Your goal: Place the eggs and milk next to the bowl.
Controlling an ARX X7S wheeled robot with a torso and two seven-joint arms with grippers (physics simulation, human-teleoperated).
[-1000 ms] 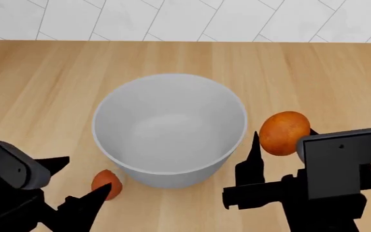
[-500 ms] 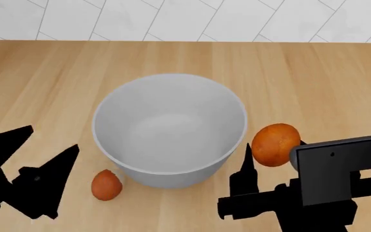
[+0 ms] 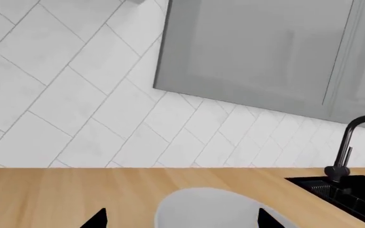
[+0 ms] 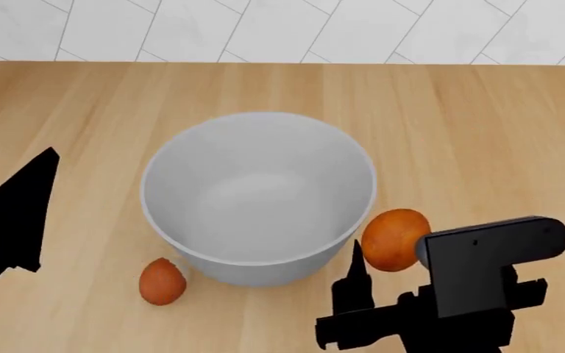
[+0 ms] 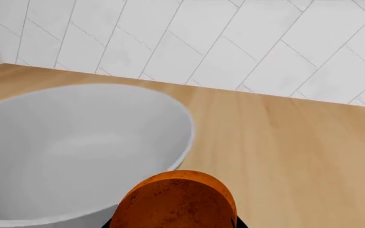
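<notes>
Egg point(image 4: 394, 240) riding in the right gripper point(image 4: 391, 254), jaws closed on it, just beside the bowl point(image 4: 259, 195) near the worktop's front edge, set-down pending; other egg point(image 4: 162, 282) lying placed; left gripper point(image 4: 12, 209) gaping, empty; milk unseen.

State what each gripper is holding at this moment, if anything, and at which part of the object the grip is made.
The right gripper holds an egg, gripped across its sides. The left gripper is open and holds nothing.

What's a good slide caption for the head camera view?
Right gripper carries one egg beside the bowl; the other egg lies on the wooden counter; left gripper empty.
</notes>
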